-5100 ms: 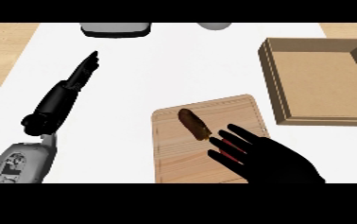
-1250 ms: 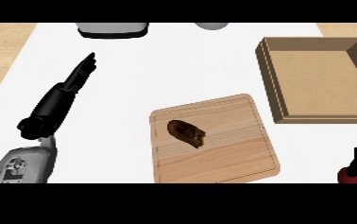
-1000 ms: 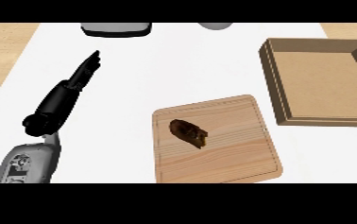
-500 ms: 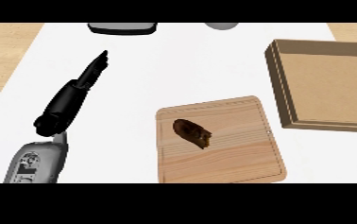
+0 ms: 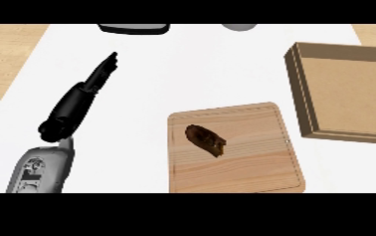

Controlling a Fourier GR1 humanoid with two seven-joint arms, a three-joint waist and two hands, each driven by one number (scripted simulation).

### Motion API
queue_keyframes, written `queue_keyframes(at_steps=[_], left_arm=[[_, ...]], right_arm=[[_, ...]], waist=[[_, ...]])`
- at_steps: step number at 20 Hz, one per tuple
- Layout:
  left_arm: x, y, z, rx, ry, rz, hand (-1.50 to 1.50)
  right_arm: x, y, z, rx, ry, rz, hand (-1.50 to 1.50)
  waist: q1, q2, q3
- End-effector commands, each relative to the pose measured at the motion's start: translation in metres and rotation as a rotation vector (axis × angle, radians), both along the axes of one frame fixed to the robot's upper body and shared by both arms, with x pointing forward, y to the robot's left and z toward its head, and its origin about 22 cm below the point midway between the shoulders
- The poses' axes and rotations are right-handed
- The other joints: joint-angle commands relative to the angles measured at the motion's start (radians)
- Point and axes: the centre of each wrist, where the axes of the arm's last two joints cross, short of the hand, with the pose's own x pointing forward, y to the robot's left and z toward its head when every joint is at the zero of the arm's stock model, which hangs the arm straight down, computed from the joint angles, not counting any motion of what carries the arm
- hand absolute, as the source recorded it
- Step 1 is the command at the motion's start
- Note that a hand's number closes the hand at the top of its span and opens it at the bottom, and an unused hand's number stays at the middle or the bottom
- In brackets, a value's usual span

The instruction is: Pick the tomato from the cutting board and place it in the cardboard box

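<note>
while dark brown oblong item (image 5: pixel 206 139) lies diagonal on light wooden cutting board (image 5: pixel 253 173), black left hand (image 5: pixel 82 98) rests well left, fingers straight, empty; right hand unseen; shallow cardboard box (image 5: pixel 337 95) right.

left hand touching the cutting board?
Apart. Head view shows bare white counter between the left hand and the cutting board; the hand is well to the board's left.

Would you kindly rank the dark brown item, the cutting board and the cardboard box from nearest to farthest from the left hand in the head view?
From the left hand:
1. Cutting board, lower centre, nearest.
2. Dark brown item, lying on the board's left part.
3. Cardboard box, right edge, farthest.
</note>
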Motion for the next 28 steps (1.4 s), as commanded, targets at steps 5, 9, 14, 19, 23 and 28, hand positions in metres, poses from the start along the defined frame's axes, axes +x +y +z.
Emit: queue_keyframes(at_steps=[5,9,14,19,23,28], left_arm=[[0.005,-0.014,0.000,-0.006,0.000,-0.025,0.00],[0.001,-0.001,0.009,-0.012,0.011,-0.006,0.00],[0.002,-0.001,0.003,0.005,0.006,-0.002,0.00],[0.003,0.001,0.008,0.007,-0.001,0.002,0.00],[0.007,-0.006,0.007,0.000,0.013,0.001,0.00],[0.001,-0.002,0.005,-0.011,-0.020,0.001,0.00]], right_arm=[[0.020,-0.016,-0.013,-0.178,0.194,0.002,-1.50],[0.017,-0.022,-0.026,-0.118,0.247,0.172,-1.50],[0.033,-0.006,-0.027,0.258,0.140,0.250,-1.50],[0.034,-0.001,-0.069,0.760,0.215,0.129,-1.50],[0.037,-0.011,-0.054,0.920,0.294,0.040,-1.50],[0.021,-0.043,-0.034,1.060,0.283,-0.062,-1.50]], waist=[[0.025,0.011,0.002],[0.007,0.001,0.002],[0.004,0.004,0.003],[-0.011,0.000,0.006],[-0.008,0.007,0.003],[0.006,0.012,0.006]])
